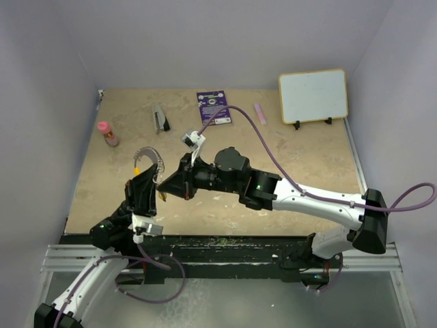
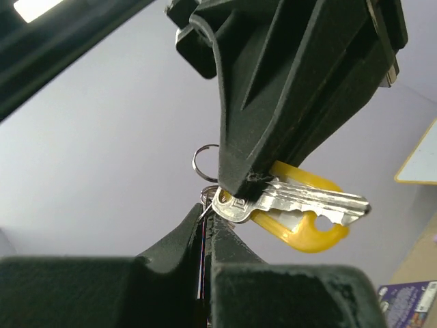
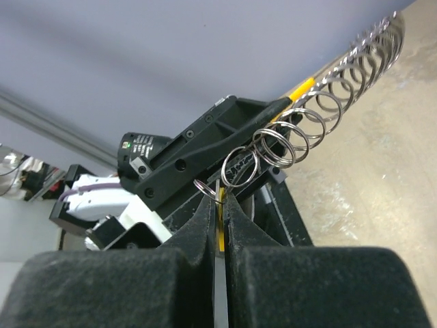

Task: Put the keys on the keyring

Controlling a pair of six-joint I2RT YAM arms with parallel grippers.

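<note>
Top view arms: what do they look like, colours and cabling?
Both arms have white links and black joint housings: right arm, left arm. Each carries a loose purple cable and a small green light. The left gripper and right gripper are matte black wedges tapering to thin tips.

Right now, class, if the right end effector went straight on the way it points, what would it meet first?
Probably the left end effector, almost tip to tip with the right end effector. The keyring has its end loop at those tips and may touch first.
</note>
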